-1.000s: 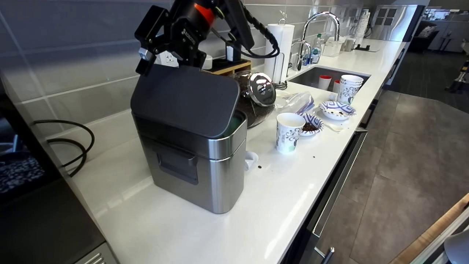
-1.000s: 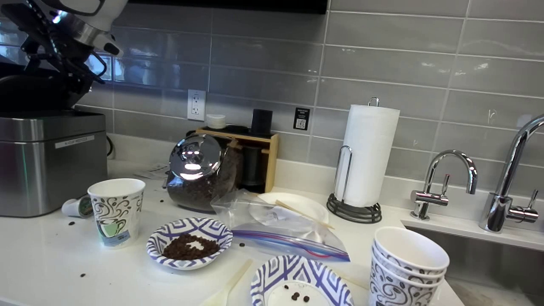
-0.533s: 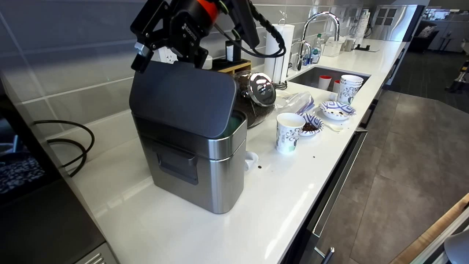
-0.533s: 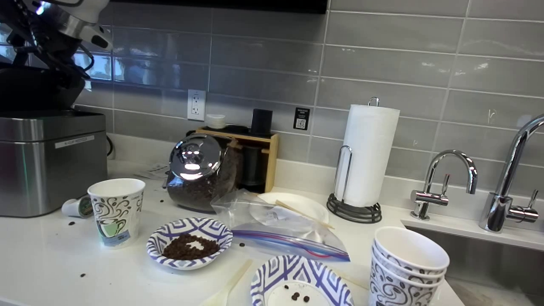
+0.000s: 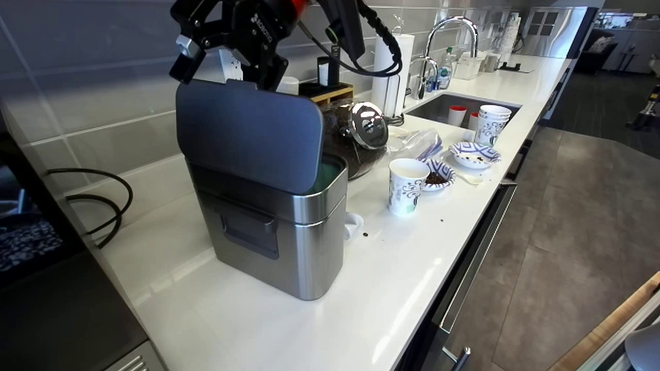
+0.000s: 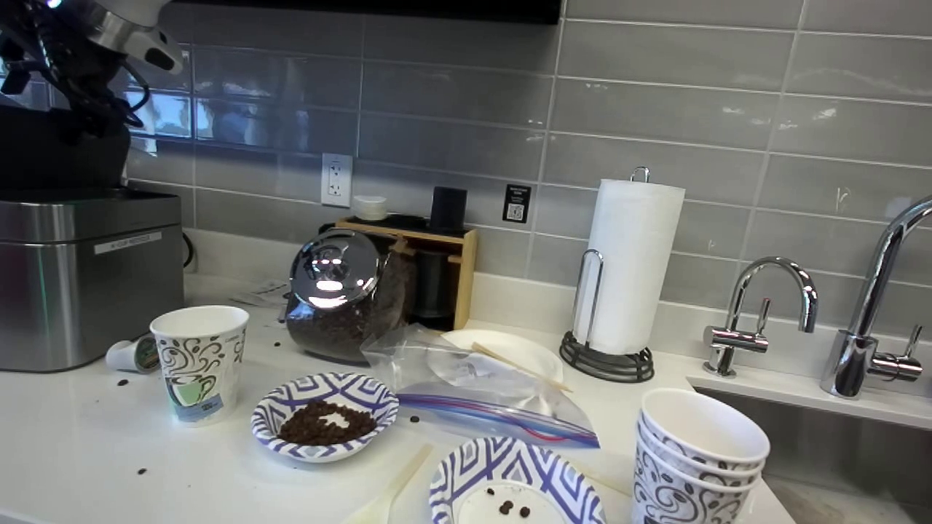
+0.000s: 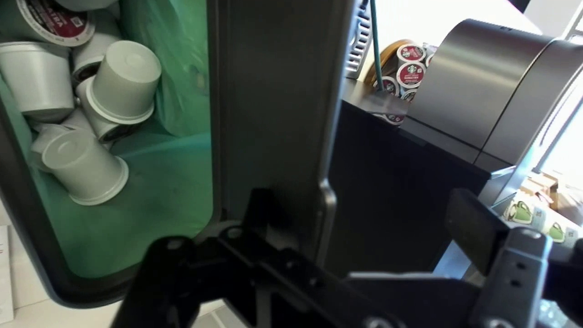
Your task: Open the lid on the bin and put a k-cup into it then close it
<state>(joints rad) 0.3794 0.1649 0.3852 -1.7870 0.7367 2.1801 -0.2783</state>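
Note:
The steel bin point(image 5: 273, 247) stands on the counter; it also shows in an exterior view point(image 6: 131, 269). Its dark grey lid point(image 5: 247, 134) is tilted up, partly open. My gripper point(image 5: 228, 73) is at the lid's raised edge with its jaws wide apart. In the wrist view the gripper point(image 7: 362, 205) has the lid's edge between its fingers: one finger by the underside, seemingly against it, the other apart on the outer side. A white k-cup point(image 6: 133, 355) lies on its side beside the bin, partly hidden in an exterior view point(image 5: 353, 225). Several k-cups point(image 7: 127, 77) lie inside the bin's green liner point(image 7: 159, 191).
A paper cup point(image 5: 407, 185), a patterned bowl of coffee beans point(image 6: 324, 418) and a jar of beans point(image 6: 349, 298) stand near the bin. A dark appliance point(image 5: 56, 278) is close on its far side. K-cups with red lids point(image 7: 410, 73) show in the wrist view.
My gripper has moved up and away from the bin's opening, leftward in both exterior views. The lid has swung up with it, and its gap has widened. The k-cup has not moved.

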